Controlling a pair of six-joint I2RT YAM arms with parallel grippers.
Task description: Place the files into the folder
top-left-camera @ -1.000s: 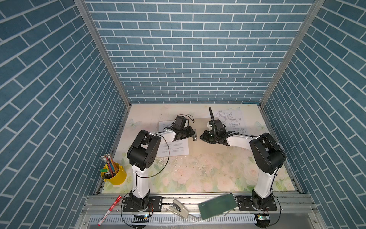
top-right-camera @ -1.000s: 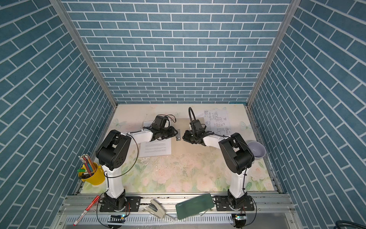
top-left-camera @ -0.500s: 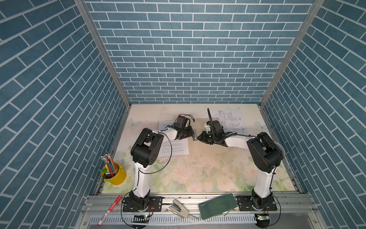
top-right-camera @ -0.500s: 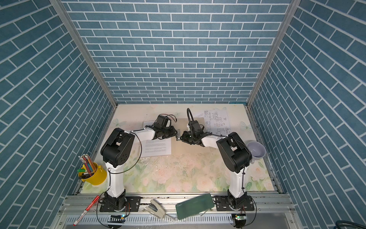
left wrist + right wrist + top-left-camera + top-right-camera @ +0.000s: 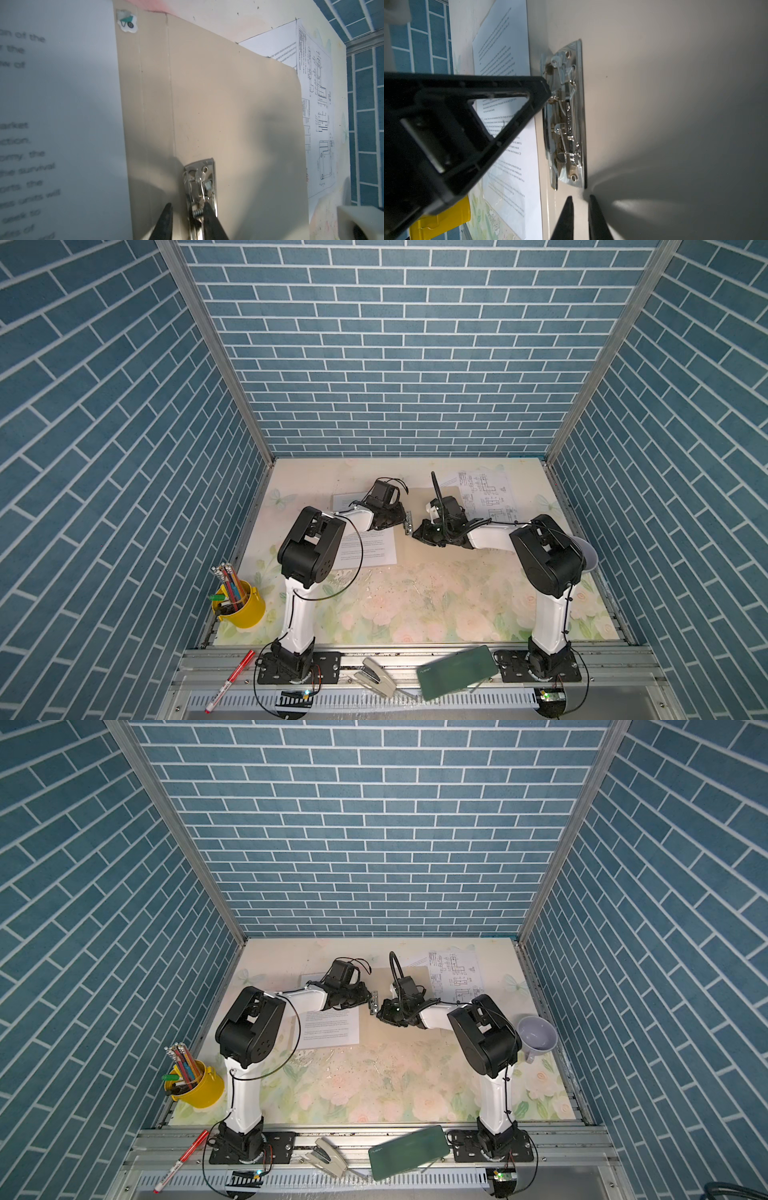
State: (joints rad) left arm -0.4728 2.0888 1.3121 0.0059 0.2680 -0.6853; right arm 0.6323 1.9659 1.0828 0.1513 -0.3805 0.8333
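The tan folder [image 5: 228, 104] lies open, its metal clip [image 5: 200, 187] running along the spine. The left gripper [image 5: 188, 207] is nearer to it, with jaws apart astride the clip's lever. The right gripper [image 5: 580, 197] (jaws nearly together, holding nothing) waits just off the clip's end. The text sheet [image 5: 58, 104] and the diagram sheet [image 5: 318, 114] flank the folder.

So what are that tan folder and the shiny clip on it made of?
The folder looks like matte tan card, probably kraft board: it lies flat, shows no gloss and has pressed crease lines near its spine. The clip looks like polished metal, perhaps steel: it gives mirror glints and has rivets and a small coil spring.
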